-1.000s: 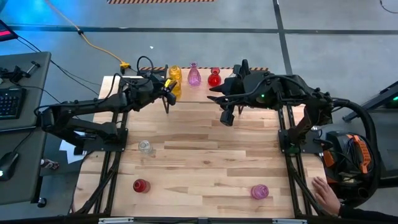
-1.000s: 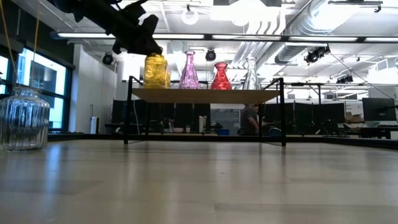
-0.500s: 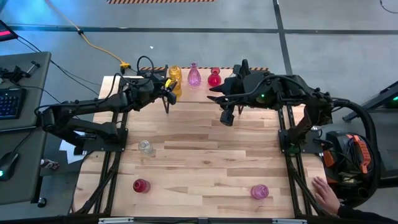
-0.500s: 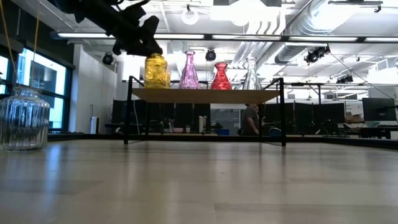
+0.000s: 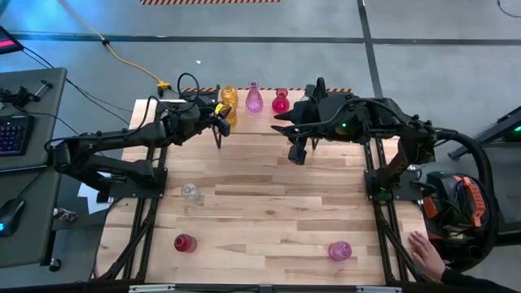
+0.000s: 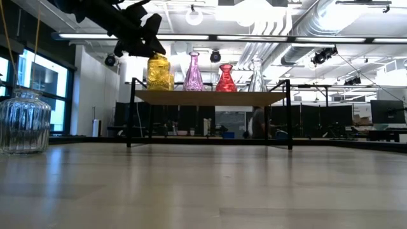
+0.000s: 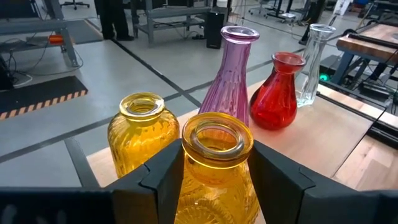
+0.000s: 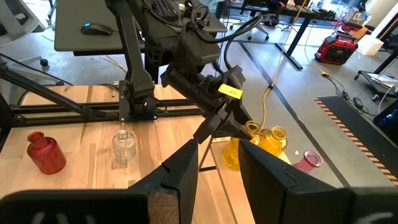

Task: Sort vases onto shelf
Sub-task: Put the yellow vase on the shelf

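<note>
On the shelf (image 6: pixel 210 97) stand two yellow vases, a pink vase (image 7: pixel 231 68), a red vase (image 7: pixel 277 93) and a clear vase (image 7: pixel 314 59), all upright on their bases. My left gripper (image 7: pixel 217 168) is at the shelf's left end. Its fingers flank the nearer yellow vase (image 7: pixel 217 146), with the other yellow vase (image 7: pixel 140 134) behind. My right gripper (image 5: pixel 297 153) hangs open and empty over the table before the shelf's right part. A clear vase (image 5: pixel 190 193), a red vase (image 5: pixel 185 242) and a pink vase (image 5: pixel 339 251) stand on the table. My left gripper comes level from the table's left side, one finger (image 7: pixel 165 180) on each side of the nearer yellow vase below its rim (image 7: pixel 217 134). The vase stands upright on the shelf. Whether the fingers touch the glass I cannot tell.
A person's hand (image 5: pixel 425 254) rests at the table's near right corner. A desk with a keyboard (image 5: pixel 15 134) stands left of the table. Bare wood lies between the shelf and the three vases on the table.
</note>
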Robot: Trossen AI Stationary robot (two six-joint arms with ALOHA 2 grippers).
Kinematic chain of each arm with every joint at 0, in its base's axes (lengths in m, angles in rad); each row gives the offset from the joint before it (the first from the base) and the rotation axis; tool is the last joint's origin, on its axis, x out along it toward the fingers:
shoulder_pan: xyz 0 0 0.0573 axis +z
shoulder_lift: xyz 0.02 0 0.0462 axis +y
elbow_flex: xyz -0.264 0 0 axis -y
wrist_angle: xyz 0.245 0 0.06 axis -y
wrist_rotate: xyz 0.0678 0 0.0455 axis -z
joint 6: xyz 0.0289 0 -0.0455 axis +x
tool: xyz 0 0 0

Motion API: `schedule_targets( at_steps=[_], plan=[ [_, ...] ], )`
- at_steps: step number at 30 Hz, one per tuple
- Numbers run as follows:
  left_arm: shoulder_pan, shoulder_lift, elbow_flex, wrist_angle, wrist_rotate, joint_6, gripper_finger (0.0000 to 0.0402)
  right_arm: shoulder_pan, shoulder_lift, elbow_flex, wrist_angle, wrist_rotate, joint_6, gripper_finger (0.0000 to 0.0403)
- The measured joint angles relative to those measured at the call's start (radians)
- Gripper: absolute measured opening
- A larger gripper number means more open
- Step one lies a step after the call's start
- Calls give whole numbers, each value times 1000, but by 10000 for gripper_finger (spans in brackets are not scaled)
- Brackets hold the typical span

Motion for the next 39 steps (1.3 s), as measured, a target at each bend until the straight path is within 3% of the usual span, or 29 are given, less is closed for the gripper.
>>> schedule_targets(
  at_steps=[11, 22, 39],
  plan=[
    [11, -32, -1, -12, 7, -21, 166, 0, 0, 0, 0, -6, 0, 110],
    [67, -32, 0, -4, 158, -134, 166, 0, 0, 0, 0, -23, 0, 110],
    [67, -46, 1, 46, 139, -157, 175, 0, 0, 0, -7, -25, 0, 110]
  ],
)
